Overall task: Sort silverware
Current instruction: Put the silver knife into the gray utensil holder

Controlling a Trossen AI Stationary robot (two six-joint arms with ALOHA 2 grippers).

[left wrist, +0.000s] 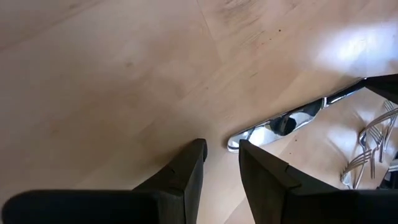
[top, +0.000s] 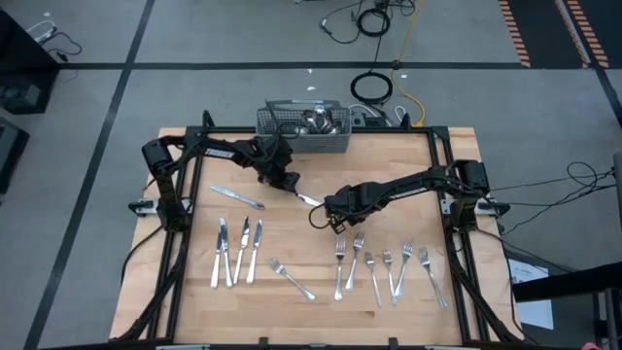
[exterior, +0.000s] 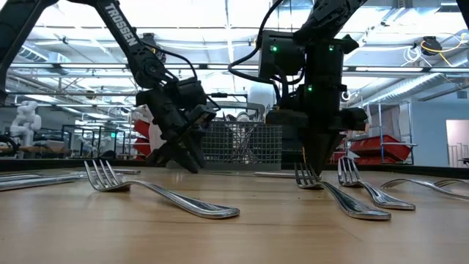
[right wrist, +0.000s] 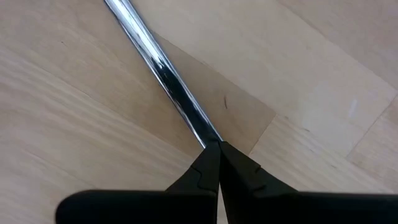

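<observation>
**Readable text: one brand only**

"TROSSEN" in white caps along left arm (exterior: 123, 31), low view, running down the link. Same white lettering on that arm's link in high view, too small to read for sure. No other legible labels, nos. or signs on table (top: 292, 311), cutlery basket (top: 303, 129) or room behind
</observation>
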